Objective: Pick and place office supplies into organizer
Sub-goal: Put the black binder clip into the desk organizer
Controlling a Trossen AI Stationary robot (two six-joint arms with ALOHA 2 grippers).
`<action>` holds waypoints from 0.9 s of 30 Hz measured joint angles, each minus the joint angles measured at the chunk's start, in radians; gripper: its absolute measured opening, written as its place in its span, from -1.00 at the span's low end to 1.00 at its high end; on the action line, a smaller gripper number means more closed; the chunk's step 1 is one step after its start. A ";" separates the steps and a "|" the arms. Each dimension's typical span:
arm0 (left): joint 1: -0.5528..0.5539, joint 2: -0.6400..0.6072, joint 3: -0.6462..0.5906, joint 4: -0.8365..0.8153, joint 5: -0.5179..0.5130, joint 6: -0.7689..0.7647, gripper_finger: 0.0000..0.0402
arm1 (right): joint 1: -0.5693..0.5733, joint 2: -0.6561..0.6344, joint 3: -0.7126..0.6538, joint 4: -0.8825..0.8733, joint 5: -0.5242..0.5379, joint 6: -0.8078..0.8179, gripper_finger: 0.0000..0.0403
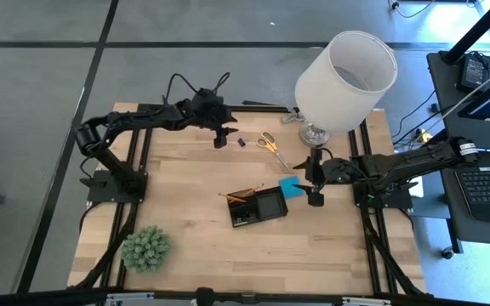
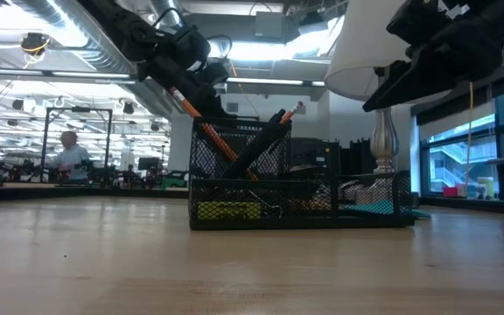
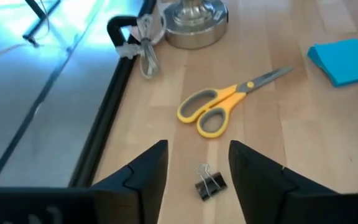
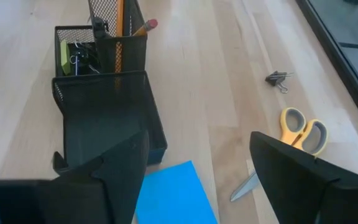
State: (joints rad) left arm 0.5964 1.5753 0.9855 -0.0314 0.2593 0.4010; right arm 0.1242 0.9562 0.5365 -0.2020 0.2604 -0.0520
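Far left on the table (image 1: 185,246), near the front corner: green spiky plant ball (image 1: 146,247).

Next, toward the back: left gripper (image 3: 197,163), fingers part open, nothing between them. Arm bent out from its base at the left edge, reaching toward the middle of the back edge, tip tipped down. Just under and ahead of it, flat on the wood: tiny black clip (image 3: 209,184), silver wire handles pointing away from the gripper. Not touched by either finger.

A little to the right: yellow-handled scissors (image 3: 227,106), lying flat, blades closed. Long side set on a slant, handles toward the clip, blade tips toward the blue pad.

In the middle: black mesh organizer (image 4: 107,115), long side running left to right across the table. Tall cup at its left end with orange pencils (image 2: 201,122) and black pens leaning at a slant, pencil tips up and out. Small low box beside the cup with something yellow and a clip inside. Big low tray on the right: cannot tell what is in it.

Touching the organizer's right back corner: bright blue square pad (image 4: 173,193), flat on the wood.

Above the pad: right gripper (image 4: 199,160), fingers part open, holding nothing. Arm stretched in from the right edge, well above the table.

Behind it: big white lamp (image 1: 345,78) on a silver foot.
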 joint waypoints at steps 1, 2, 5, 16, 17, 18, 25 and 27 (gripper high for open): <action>0.000 0.000 0.000 0.009 0.000 0.003 -0.17 | 0.000 0.000 0.000 0.000 0.000 -0.006 0.39; 0.000 0.000 0.000 0.013 0.000 0.003 -0.16 | 0.000 0.000 0.000 0.000 0.000 -0.009 0.39; 0.000 0.000 0.000 0.011 0.000 0.005 -0.15 | 0.000 0.000 0.000 0.000 0.000 -0.010 0.39; 0.002 0.018 0.067 -0.008 0.017 0.008 -0.16 | 0.000 0.000 0.000 0.000 0.000 -0.058 0.39; 0.003 0.029 0.089 -0.022 0.026 0.018 -0.16 | 0.000 0.000 0.000 0.000 0.000 -0.058 0.39; 0.003 0.044 0.115 -0.031 0.030 0.026 -0.16 | -0.001 0.000 0.000 0.000 0.000 -0.058 0.39; 0.032 0.196 0.308 -0.297 0.115 0.131 -0.16 | -0.023 0.000 0.000 0.002 0.000 -0.058 0.39; 0.044 0.238 0.349 -0.345 0.128 0.169 -0.16 | -0.034 0.000 0.000 0.002 0.000 -0.058 0.39</action>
State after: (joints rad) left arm 0.6407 1.8135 1.3342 -0.3769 0.3876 0.5698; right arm 0.0906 0.9562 0.5365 -0.1996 0.2607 -0.1098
